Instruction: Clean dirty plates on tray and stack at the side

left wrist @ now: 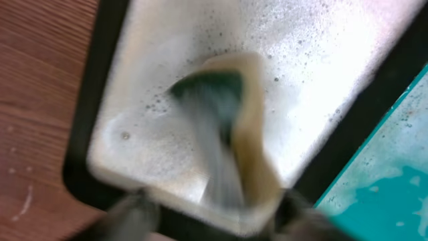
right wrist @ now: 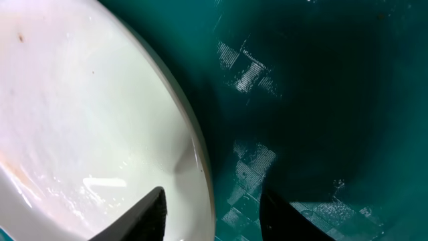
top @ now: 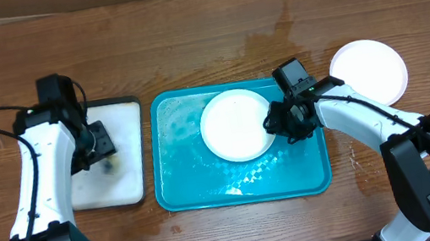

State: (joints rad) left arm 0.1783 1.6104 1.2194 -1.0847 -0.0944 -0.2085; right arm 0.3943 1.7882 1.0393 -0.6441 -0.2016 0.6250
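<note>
A white plate [top: 235,124] lies in the teal tray [top: 199,183], toward its back edge. My right gripper [top: 277,123] is open and straddles that plate's right rim. In the right wrist view one finger is over the plate [right wrist: 87,114] and the other over the wet tray floor [right wrist: 314,80], with the gripper [right wrist: 212,211] centred on the rim. A second white plate [top: 368,72] lies on the table to the right of the tray. The yellow-green plate is out of view. My left gripper [top: 100,143] hangs over the small white tray.
The small white tray with a black rim [top: 114,187] stands left of the teal tray and holds suds [left wrist: 221,33] and a yellow-green sponge [left wrist: 244,114]. The sponge sits between my left fingers [left wrist: 217,217], blurred. A wet patch [top: 271,39] marks the table behind.
</note>
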